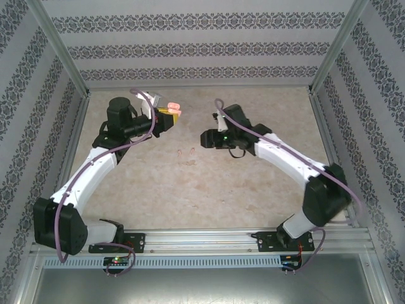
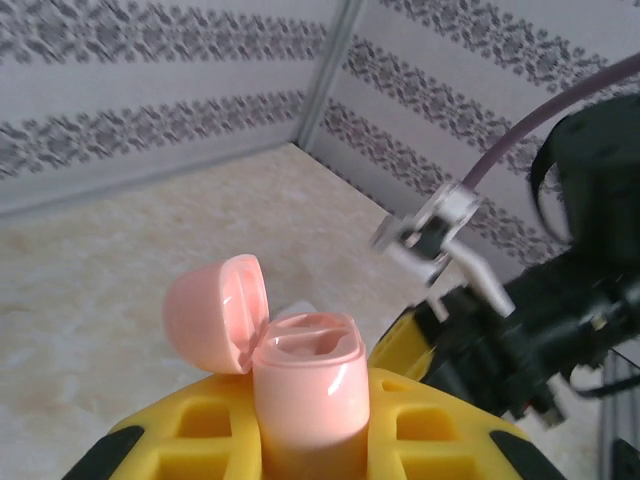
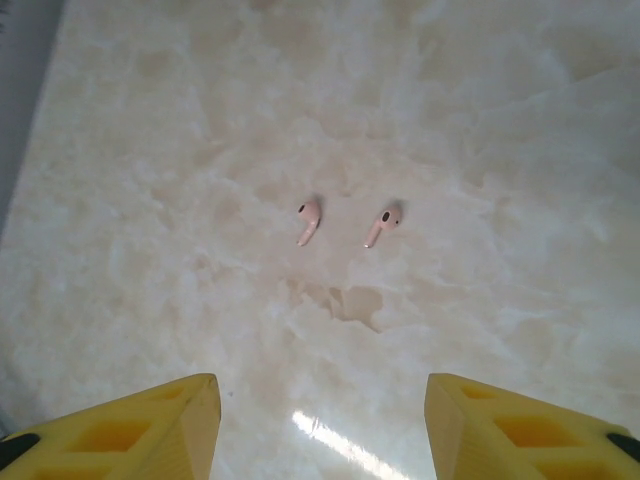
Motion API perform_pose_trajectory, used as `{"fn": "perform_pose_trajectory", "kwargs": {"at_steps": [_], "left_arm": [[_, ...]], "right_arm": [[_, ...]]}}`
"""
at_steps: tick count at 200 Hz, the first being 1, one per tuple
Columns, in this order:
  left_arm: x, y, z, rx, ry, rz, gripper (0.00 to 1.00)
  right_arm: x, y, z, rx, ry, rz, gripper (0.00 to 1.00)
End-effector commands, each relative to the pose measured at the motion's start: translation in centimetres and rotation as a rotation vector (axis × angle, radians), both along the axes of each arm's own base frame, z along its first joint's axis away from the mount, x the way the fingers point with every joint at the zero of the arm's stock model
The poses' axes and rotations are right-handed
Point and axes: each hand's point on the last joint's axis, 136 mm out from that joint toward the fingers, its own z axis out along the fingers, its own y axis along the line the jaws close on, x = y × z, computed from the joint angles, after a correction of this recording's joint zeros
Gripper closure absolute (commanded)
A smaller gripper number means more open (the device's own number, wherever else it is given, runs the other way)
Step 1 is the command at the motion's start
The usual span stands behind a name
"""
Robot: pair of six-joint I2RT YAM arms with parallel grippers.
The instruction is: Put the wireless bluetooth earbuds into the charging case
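1. Left gripper [image 2: 310, 440]: yellow fingers clenched on the pink charging case [image 2: 308, 385], held upright, lid [image 2: 218, 312] hinged open.
2. Right gripper [image 3: 320, 420]: released, jaws apart, above the table [image 3: 150, 150].
3. Two pink earbuds [image 3: 309, 221]: lying side by side on the table, apart, ahead of the right gripper.

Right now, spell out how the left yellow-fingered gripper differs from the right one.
The left gripper is shut on a pink plastic charging case, lid open; the right gripper is open and empty. The left gripper aims toward the wall; the right gripper aims down at two pink stemmed earbuds on the beige marbled table. Both have yellow fingers.
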Motion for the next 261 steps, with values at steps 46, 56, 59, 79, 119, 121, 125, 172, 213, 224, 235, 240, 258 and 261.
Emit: {"fn": "perform_pose_trajectory", "kwargs": {"at_steps": [46,56,59,79,119,121,125,172,213,224,235,240,258,261], "left_arm": [[-0.2,8.4,6.0,-0.096,-0.331,0.523,1.00],[-0.4,9.3,6.2,-0.110,-0.334,0.574,1.00],[-0.4,9.6,6.3,-0.115,-0.330,0.589,1.00],[-0.5,10.8,6.3,-0.130,-0.313,0.648,1.00],[-0.8,11.4,6.5,-0.154,-0.315,0.661,1.00],[-0.8,11.4,6.4,-0.153,-0.313,0.659,1.00],[-0.8,11.3,6.5,-0.156,-0.313,0.656,1.00],[-0.9,10.8,6.8,-0.169,-0.310,0.613,1.00],[-0.9,10.2,6.9,-0.186,-0.302,0.571,1.00],[-0.9,10.1,7.1,-0.191,-0.303,0.564,1.00],[-0.9,10.0,7.0,-0.189,-0.300,0.560,1.00],[-0.8,10.0,7.0,-0.189,-0.300,0.560,1.00],[-0.9,10.0,7.0,-0.189,-0.302,0.558,1.00],[-0.9,10.0,7.1,-0.191,-0.303,0.557,1.00]], "right_arm": [[3.4,6.2,-4.5,-0.110,0.139,-0.183,0.48],[3.4,7.1,-5.0,-0.138,0.150,-0.189,0.49],[3.5,7.3,-5.2,-0.145,0.154,-0.195,0.49],[3.7,8.1,-6.7,-0.225,0.164,-0.230,0.50],[4.2,8.5,-9.0,-0.350,0.159,-0.297,0.54],[4.2,8.5,-9.0,-0.351,0.159,-0.297,0.54],[4.2,8.7,-9.2,-0.358,0.156,-0.296,0.55],[4.8,9.7,-10.7,-0.431,0.157,-0.292,0.56],[5.2,10.1,-12.3,-0.463,0.178,-0.294,0.57],[5.3,10.3,-12.6,-0.462,0.181,-0.291,0.58],[5.2,10.5,-13.0,-0.460,0.190,-0.290,0.59],[5.3,10.5,-13.1,-0.461,0.193,-0.291,0.60],[5.2,10.8,-13.6,-0.460,0.201,-0.289,0.60],[5.3,10.8,-13.7,-0.458,0.203,-0.289,0.60]]}}
